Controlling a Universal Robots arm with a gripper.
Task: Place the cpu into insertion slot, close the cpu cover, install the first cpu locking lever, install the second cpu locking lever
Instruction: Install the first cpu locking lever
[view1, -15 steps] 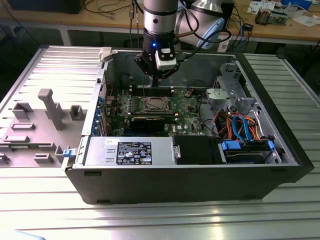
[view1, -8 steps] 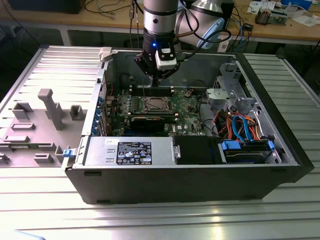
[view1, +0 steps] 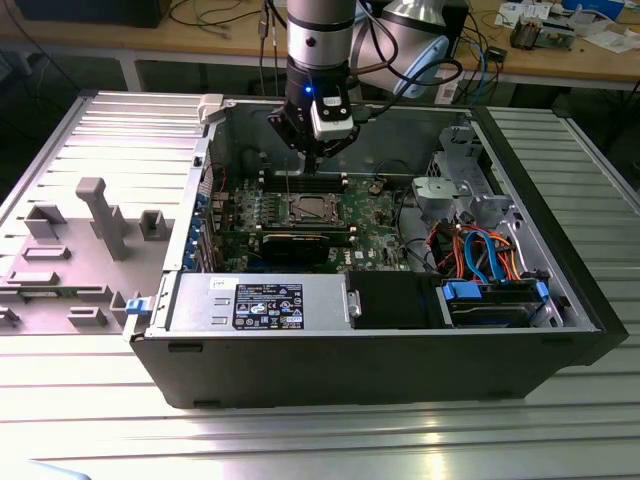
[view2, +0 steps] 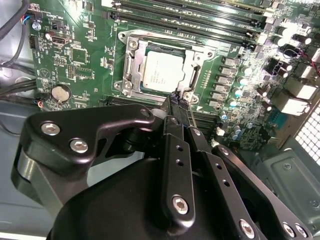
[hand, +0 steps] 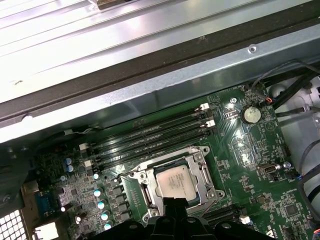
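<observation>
In the exterior view, fingers hang above the cpu.

One cpu and one cover are sitting on one board. One coin cell is showing there. One gripper is hanging above.

The cpu, a small flat square chip with a silver-grey top, lies level in the insertion slot, a square socket with a shiny metal rim on the green motherboard, beside the long dark memory slots. The cpu cover, a thin silver frame, lies flat around the chip, whose top shows through its window.
</observation>
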